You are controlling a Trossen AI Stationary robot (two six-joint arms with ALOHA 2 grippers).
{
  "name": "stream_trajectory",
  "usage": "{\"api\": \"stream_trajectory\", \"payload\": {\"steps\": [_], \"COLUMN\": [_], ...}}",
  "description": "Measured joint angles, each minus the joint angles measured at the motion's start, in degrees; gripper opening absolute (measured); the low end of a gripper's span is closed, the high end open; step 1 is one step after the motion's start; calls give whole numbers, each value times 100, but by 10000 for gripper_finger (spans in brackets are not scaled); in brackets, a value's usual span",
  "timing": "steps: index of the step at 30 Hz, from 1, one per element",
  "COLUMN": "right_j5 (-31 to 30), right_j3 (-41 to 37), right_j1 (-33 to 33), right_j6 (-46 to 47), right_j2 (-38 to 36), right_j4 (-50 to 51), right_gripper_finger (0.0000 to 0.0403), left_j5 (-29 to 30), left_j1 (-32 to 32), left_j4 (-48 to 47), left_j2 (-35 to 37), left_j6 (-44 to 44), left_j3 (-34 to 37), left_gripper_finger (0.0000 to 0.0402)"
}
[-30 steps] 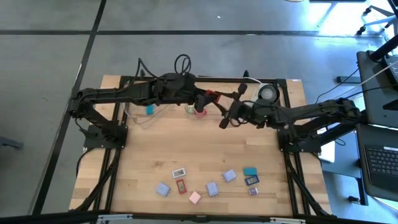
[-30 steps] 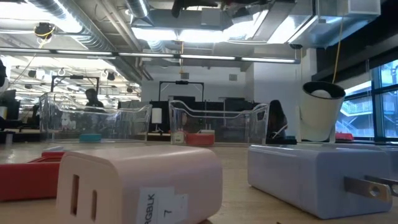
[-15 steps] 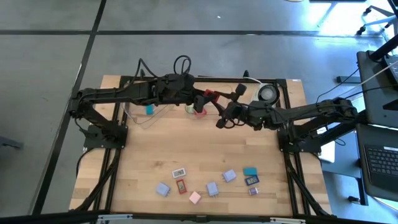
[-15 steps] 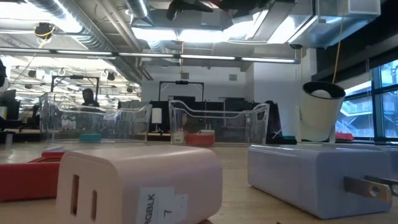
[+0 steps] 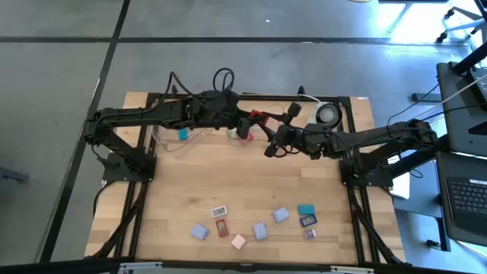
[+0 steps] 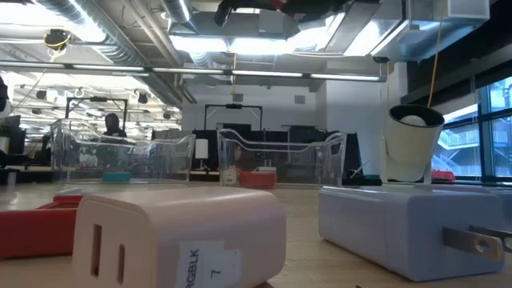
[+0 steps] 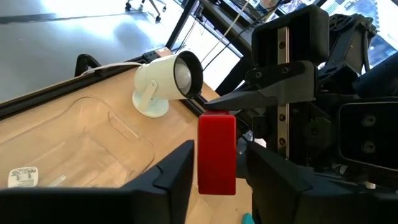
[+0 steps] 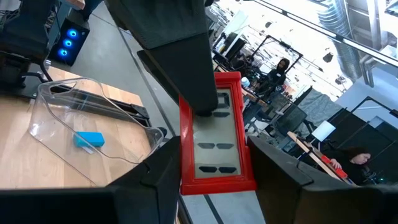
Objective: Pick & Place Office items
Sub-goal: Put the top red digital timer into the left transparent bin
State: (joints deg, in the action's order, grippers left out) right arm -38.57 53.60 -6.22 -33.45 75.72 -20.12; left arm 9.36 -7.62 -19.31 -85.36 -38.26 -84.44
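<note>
The red office item (image 7: 217, 152) hangs in the air between both sets of fingers, above the far part of the surface (image 5: 228, 175). The right gripper (image 8: 214, 149) has its fingers clamped on the item's two long edges. The left gripper (image 7: 219, 152) meets it from the opposite side, its fingers drawn in narrowly around the same item; a thin gap seems to remain on each side, though that is hard to judge. Beyond the right fingers, a teal block (image 8: 89, 139) lies in a clear tray (image 8: 43, 99).
</note>
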Motion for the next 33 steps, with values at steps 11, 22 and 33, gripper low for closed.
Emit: {"api": "stream_trajectory", "payload": {"steps": [11,22,33], "right_j5": [129,296,720], "right_j3": [0,0,4], "right_j1": [4,37,79], "right_j6": [4,548,1256], "right_j2": [-9,-11,-38], "right_j4": [2,43,286], "right_gripper_finger": [172,206,273], "left_j5": [20,-21,-33], "left_j1": [-2,0,4], "left_j4": [-28,-13,17], "left_j2": [0,0,-4], "left_j6": [-17,-5,-2], "left_j3": [0,2,7], "left_gripper_finger": [62,67,67]}}
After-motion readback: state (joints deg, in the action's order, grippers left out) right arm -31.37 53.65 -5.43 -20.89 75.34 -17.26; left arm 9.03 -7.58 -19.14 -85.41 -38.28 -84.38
